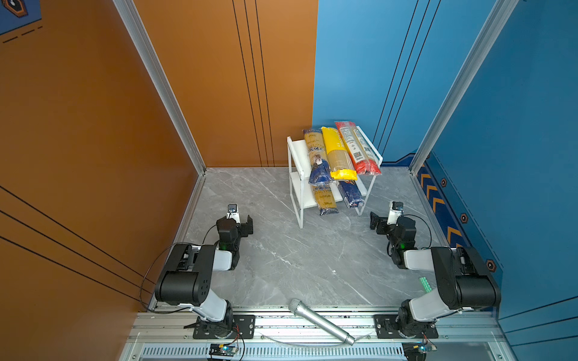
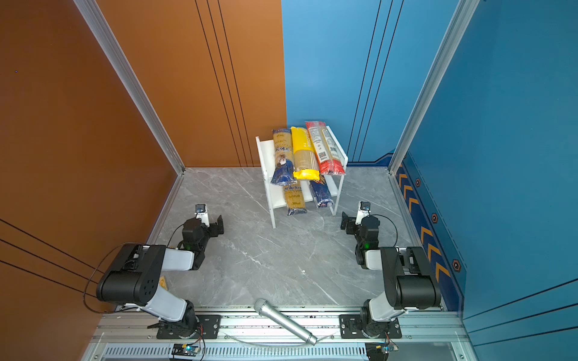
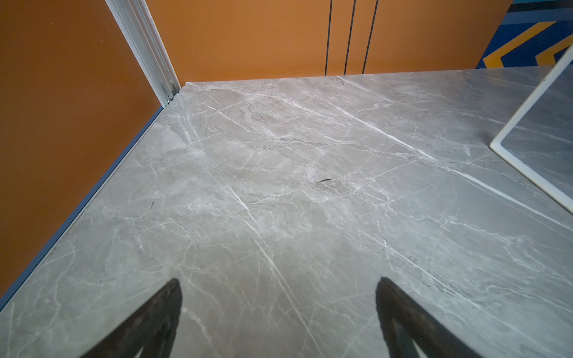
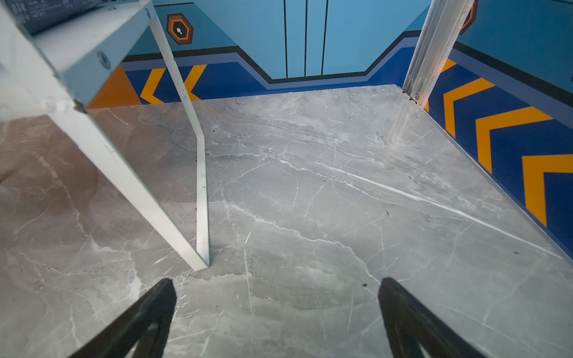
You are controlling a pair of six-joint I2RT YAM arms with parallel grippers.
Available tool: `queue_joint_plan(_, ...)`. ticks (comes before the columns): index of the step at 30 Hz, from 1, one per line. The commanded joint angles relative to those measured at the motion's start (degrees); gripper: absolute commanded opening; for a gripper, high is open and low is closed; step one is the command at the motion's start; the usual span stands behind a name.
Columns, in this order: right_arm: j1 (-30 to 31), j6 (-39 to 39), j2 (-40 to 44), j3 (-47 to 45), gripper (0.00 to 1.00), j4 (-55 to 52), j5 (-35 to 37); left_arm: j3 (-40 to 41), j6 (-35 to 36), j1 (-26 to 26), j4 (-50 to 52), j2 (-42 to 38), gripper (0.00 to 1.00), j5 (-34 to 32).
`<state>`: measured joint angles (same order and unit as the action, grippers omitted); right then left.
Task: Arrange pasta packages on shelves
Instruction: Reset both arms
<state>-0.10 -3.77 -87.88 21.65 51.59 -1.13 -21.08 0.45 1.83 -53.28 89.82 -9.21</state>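
I read left hand (image 1: pixel 247 227) and right hand (image 1: pixel 374 222) open, empty, in front of the rack (image 1: pixel 296 154), right nearer; bags (image 1: pixel 336 153) lie lengthwise, ends overhanging its front.

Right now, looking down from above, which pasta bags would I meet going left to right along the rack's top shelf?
In a top view, on the top shelf: blue-and-yellow pasta bag → yellow pasta bag → red pasta bag.
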Motion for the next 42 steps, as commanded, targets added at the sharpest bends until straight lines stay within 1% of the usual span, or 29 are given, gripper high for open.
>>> queue_joint_plan(1,0.23,0.44,-0.86,-0.2,1.0,0.52,2.4,-0.65,-0.35,-0.16,0.32,-0.22,0.98,-0.35)
queue_joint_plan(6,1.01,0.77,-0.72,-0.46,1.0,0.87,4.11,-0.59,-0.2,0.06,0.26,-0.32,0.98,-0.52)
queue_joint_plan(9,0.63,0.53,-0.81,-0.33,1.0,0.62,3.33,-0.63,0.11,0.41,0.28,-0.27,0.98,-0.91)
queue_joint_plan(17,1.35,0.89,-0.75,-0.55,1.0,0.96,5.11,-0.47,0.43,0.81,0.26,-0.33,0.98,-1.23)
queue_joint_plan(25,2.89,1.65,-0.64,-1.39,1.0,2.4,8.56,-0.36,0.78,1.34,-0.07,-0.35,0.98,-1.8)
queue_joint_plan(38,3.79,2.1,-0.61,-1.79,1.0,3.19,10.55,-0.4,0.87,1.34,-0.16,-0.34,0.98,-1.8)
queue_joint_plan(42,4.32,2.28,-0.64,-2.03,1.0,3.62,12.11,-0.42,0.87,1.16,-0.16,-0.21,0.98,-1.43)
